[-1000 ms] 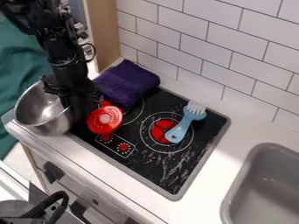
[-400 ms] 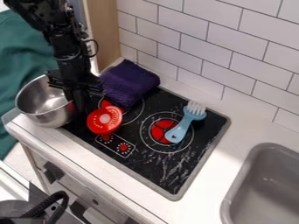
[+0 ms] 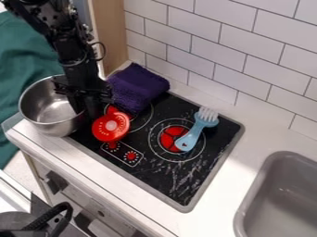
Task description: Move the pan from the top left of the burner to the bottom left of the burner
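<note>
At the near left corner sit one dark round thing [image 3: 18, 220] and one curved black cable [image 3: 60, 209]. Behind them, one black knob [image 3: 57, 182] stands out from the front of the white bench [image 3: 263, 127]. One gray sink [image 3: 288, 199] is set into the bench at the near right.

One black stovetop [image 3: 145, 178] with a gray rim lies left of the sink. It bears two printed red dials in one outlined panel near its front edge, and two burner rings are visible. On the right ring, which has a red middle, rests one blue brush [image 3: 192, 135], its white bristles pointing toward the wall. Left of it, just behind the dials, is one red round lid [image 3: 111, 126], with a red piece directly behind it; whether the two are joined, I cannot tell.

One metal pan [image 3: 53, 110] is at the stovetop's left end, partly over the bench's left edge, left of the lid. One black claw [image 3: 86, 104] is down at the pan's right rim, and whether it is spread or pressed together I cannot tell. One black arm [image 3: 71, 51] rises behind it.

Farther back, one purple cloth [image 3: 139, 84] lies folded across the stovetop's back left corner. One green cloth [image 3: 22, 69] hangs at the far left, one wooden panel [image 3: 112, 37] stands upright behind the purple cloth, and one white tiled wall [image 3: 266, 28] runs along the back.
</note>
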You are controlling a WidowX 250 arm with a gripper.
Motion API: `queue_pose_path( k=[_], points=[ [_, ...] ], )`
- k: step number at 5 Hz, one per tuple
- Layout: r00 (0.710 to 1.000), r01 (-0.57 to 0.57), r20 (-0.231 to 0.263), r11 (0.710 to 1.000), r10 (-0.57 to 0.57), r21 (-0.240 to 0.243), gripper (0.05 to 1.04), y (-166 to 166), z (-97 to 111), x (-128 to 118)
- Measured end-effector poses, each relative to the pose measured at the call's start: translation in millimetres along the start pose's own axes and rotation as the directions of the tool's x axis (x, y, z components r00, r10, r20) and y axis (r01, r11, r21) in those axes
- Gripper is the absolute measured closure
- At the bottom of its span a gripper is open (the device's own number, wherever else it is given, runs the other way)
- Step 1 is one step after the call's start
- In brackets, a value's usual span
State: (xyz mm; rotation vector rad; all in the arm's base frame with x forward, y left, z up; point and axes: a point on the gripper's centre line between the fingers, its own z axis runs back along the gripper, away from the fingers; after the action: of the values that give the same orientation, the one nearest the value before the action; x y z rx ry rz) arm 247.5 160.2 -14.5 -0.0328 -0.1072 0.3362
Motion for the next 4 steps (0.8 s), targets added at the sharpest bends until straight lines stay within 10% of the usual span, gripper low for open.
queue_pose_path(
  k=[2, 4],
  points=[
    [0.999, 0.005, 0.045, 1.000, -0.006, 0.026, 0.069, -0.9, 28.6, 2.0],
    [0.990, 0.135, 0.037, 0.988, -0.138, 0.072, 0.076, -34.9, 72.4, 8.1]
  ],
)
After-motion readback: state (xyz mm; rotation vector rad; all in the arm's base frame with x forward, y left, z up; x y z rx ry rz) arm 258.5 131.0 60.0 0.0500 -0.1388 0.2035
